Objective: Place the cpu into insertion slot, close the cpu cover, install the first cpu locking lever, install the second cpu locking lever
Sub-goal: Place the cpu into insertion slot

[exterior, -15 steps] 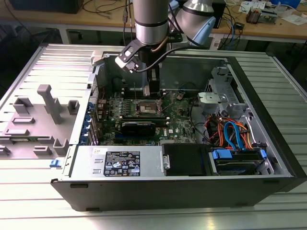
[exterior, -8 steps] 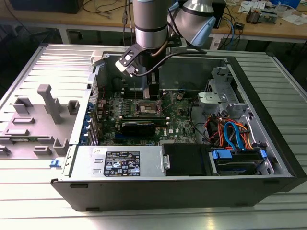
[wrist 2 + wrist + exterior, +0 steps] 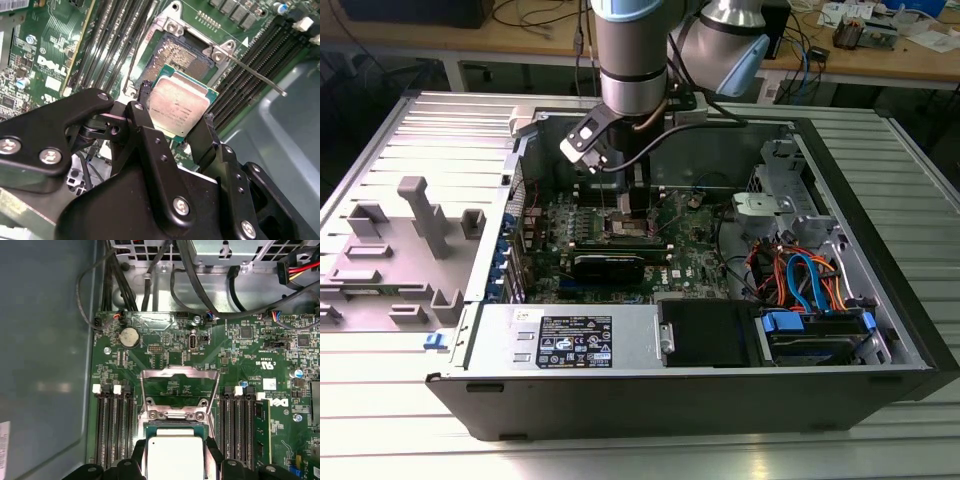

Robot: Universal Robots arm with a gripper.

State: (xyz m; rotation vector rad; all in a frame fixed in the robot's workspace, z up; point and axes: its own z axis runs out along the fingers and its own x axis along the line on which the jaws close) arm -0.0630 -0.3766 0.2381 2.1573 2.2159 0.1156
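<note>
Black two-finger gripper (image 3: 176, 106): clamped on opposite edges of small square silver-topped cpu (image 3: 178, 100), held partly over tan-gold, dark-framed insertion slot (image 3: 182, 54). Square silvery cpu cover (image 3: 180, 371) raised open.

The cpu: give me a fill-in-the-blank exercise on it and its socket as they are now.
1. The gripper has its fingers shut on the ___.
2. The cpu cover stands ___, not folded down.
3. Black memory slots run along ___ sides of the insertion slot.
Missing words: cpu; open; both.
</note>
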